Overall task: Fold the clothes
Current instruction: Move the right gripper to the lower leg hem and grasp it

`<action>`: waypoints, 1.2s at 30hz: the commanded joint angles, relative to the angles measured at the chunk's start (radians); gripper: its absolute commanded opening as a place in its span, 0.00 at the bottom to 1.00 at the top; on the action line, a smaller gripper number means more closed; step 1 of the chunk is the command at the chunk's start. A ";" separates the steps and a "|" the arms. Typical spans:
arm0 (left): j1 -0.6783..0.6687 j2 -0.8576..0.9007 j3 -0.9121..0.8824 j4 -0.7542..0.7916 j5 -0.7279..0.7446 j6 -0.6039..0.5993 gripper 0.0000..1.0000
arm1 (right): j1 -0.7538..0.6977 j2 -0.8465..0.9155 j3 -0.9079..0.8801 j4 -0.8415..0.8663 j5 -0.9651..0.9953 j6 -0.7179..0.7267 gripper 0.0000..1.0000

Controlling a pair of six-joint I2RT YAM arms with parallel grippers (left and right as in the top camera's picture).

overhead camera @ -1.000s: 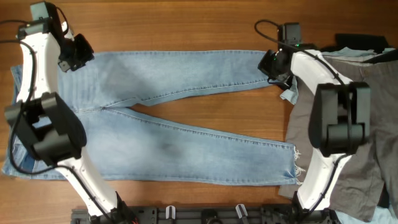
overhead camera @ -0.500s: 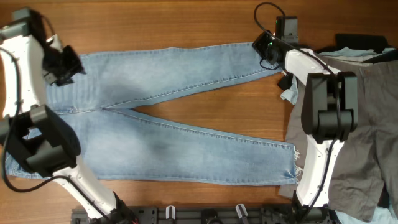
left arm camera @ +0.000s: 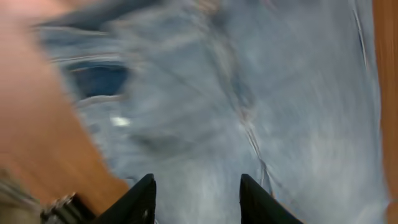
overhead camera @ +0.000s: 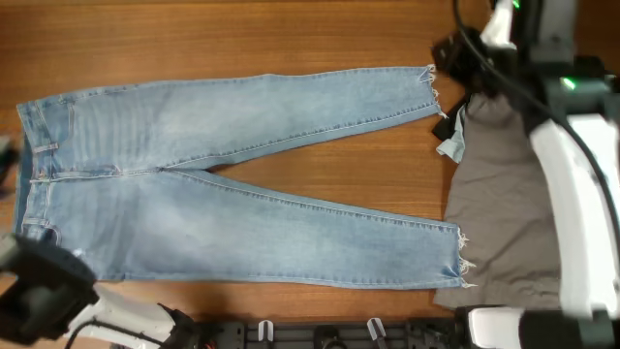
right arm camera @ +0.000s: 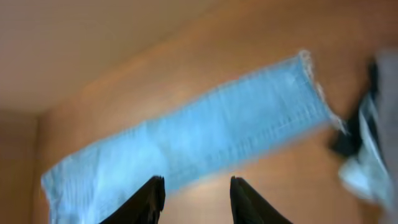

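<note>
The light blue jeans (overhead camera: 242, 194) lie flat on the wooden table, waist at the left, both legs running right with frayed hems. My left gripper (left arm camera: 198, 180) is open, hovering over the denim (left arm camera: 249, 93) near a seam, with nothing between its fingers. In the overhead view only part of the left arm (overhead camera: 39, 291) shows at the bottom left. My right gripper (right arm camera: 196, 180) is open too, high above the table, looking down on the upper jeans leg (right arm camera: 205, 130). The right arm (overhead camera: 572, 145) rises close to the camera at the right.
Grey shorts (overhead camera: 504, 194) lie at the right, right by the hems of the jeans. A small pale blue scrap of cloth (overhead camera: 450, 145) sits at their upper left corner. A black rail (overhead camera: 339, 334) runs along the table's front edge.
Both grippers have let go of the jeans and opened. The left arm has pulled away off the left edge, and the right arm has lifted up and to the right.
</note>
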State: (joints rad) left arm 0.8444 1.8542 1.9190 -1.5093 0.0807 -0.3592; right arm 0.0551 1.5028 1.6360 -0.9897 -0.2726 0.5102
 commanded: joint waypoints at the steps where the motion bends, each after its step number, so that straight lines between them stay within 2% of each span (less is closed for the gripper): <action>1: 0.162 -0.005 -0.050 0.050 -0.030 -0.122 0.44 | -0.007 0.012 -0.024 -0.234 0.019 0.007 0.38; 3: 0.236 -0.004 -0.118 0.112 -0.027 -0.134 0.43 | -0.007 0.016 -0.072 -0.363 0.056 0.048 0.36; 4: 0.287 -0.003 -0.168 0.139 -0.022 -0.149 0.43 | -0.007 0.016 -0.152 -0.396 0.063 0.048 0.36; 12: 0.443 -0.003 -0.373 0.276 -0.009 -0.170 0.46 | -0.007 0.016 -0.585 -0.307 -0.046 0.129 0.38; 20: 0.443 -0.002 -0.516 0.432 -0.004 -0.126 0.50 | -0.006 0.016 -0.880 -0.243 -0.100 0.200 0.38; 29: 0.443 0.001 -0.526 0.459 -0.004 -0.116 0.53 | -0.007 0.016 -1.022 -0.144 -0.100 0.254 0.45; 34: 0.443 0.001 -0.526 0.462 -0.003 -0.116 0.54 | -0.007 0.016 -1.056 -0.097 0.000 0.315 0.45; 36: 0.443 0.001 -0.526 0.462 -0.003 -0.116 0.54 | -0.007 0.016 -1.056 -0.067 0.032 0.346 0.41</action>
State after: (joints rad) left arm 1.2896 1.8534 1.3975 -1.0512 0.0727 -0.4911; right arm 0.0551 1.5204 0.5900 -1.0920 -0.3180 0.7815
